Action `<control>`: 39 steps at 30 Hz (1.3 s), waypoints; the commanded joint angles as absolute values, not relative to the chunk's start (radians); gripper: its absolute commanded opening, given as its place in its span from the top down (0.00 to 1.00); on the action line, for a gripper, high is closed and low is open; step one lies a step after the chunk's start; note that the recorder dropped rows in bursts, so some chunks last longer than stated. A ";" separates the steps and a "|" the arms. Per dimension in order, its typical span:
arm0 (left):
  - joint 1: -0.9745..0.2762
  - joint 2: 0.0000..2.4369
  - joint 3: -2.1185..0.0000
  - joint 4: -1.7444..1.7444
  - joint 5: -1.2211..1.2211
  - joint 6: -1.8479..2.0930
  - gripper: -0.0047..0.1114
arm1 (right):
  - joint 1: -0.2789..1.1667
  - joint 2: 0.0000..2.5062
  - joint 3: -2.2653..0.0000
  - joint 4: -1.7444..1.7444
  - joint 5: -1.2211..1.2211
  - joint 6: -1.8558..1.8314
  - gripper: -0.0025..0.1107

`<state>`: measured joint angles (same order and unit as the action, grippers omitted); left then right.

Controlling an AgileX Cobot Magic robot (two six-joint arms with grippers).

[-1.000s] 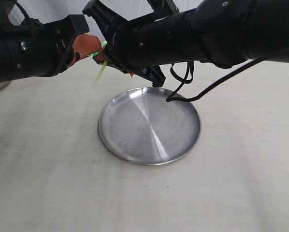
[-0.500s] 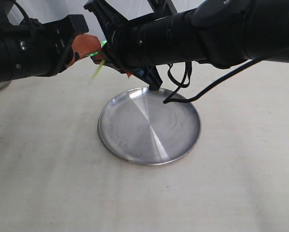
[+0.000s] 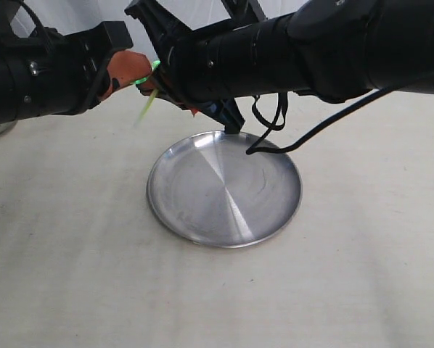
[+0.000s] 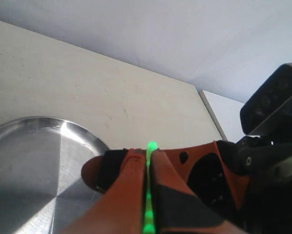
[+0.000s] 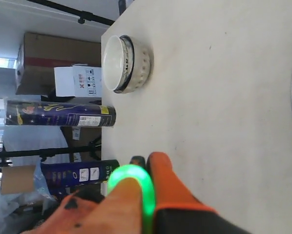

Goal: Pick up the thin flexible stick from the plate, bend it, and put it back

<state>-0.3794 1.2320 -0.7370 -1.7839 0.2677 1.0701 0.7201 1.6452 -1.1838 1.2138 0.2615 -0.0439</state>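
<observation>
The free end of the stick (image 3: 146, 107) has swung slightly left since a second ago. The left gripper (image 4: 147, 163) and right gripper (image 5: 147, 181) both pinch it tight, aloft just beyond the plate (image 3: 224, 190) — bending looks under way, putting it back remains.

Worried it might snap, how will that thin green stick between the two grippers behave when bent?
Likely bendy rather than brittle: the thin flexible stick curves in a tight arc by the right gripper with no visible break. Probably very light: its free tail hangs out unsupported. It could slip, being so thin in the left gripper.
</observation>
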 commanded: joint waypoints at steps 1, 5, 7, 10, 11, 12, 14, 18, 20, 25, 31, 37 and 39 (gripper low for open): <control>-0.401 1.245 -0.700 -1.744 0.383 0.985 0.96 | 0.697 1.616 -1.221 1.255 -0.072 -0.139 0.99; -0.401 1.245 -0.700 -1.744 0.360 0.899 0.96 | 0.697 1.616 -1.221 1.236 -0.062 -0.186 0.99; -0.401 1.245 -0.700 -1.744 0.364 0.849 0.96 | 0.697 1.616 -1.221 1.234 -0.062 -0.186 0.99; -0.401 1.245 -0.700 -1.744 0.371 0.785 0.96 | 0.697 1.616 -1.221 1.112 -0.052 -0.189 0.99; -0.401 1.245 -0.700 -1.744 0.371 0.775 0.96 | 0.697 1.616 -1.221 1.076 -0.044 -0.189 0.99; -0.401 1.245 -0.700 -1.744 0.371 0.753 0.96 | 0.697 1.616 -1.221 1.001 -0.012 -0.189 0.99; -0.401 1.245 -0.700 -1.744 0.373 0.730 0.96 | 0.697 1.616 -1.221 0.910 0.030 -0.189 0.99; -0.401 1.245 -0.700 -1.744 0.382 0.685 0.96 | 0.697 1.616 -1.221 0.756 0.097 -0.189 0.99; -0.401 1.245 -0.700 -1.744 0.385 0.678 0.96 | 0.697 1.614 -1.221 0.671 0.140 -0.189 0.99; -0.401 1.245 -0.700 -1.744 0.385 0.678 0.96 | 0.697 1.605 -1.221 0.465 0.260 -0.189 0.99; -0.401 1.245 -0.700 -1.744 0.385 0.668 0.96 | 0.697 1.603 -1.221 0.299 0.370 -0.189 0.99; -0.401 1.245 -0.700 -1.744 0.383 0.664 0.96 | 0.697 1.603 -1.221 0.221 0.441 -0.189 0.99; -0.401 1.245 -0.700 -1.744 0.383 0.664 0.96 | 0.697 1.603 -1.221 0.178 0.476 -0.189 0.99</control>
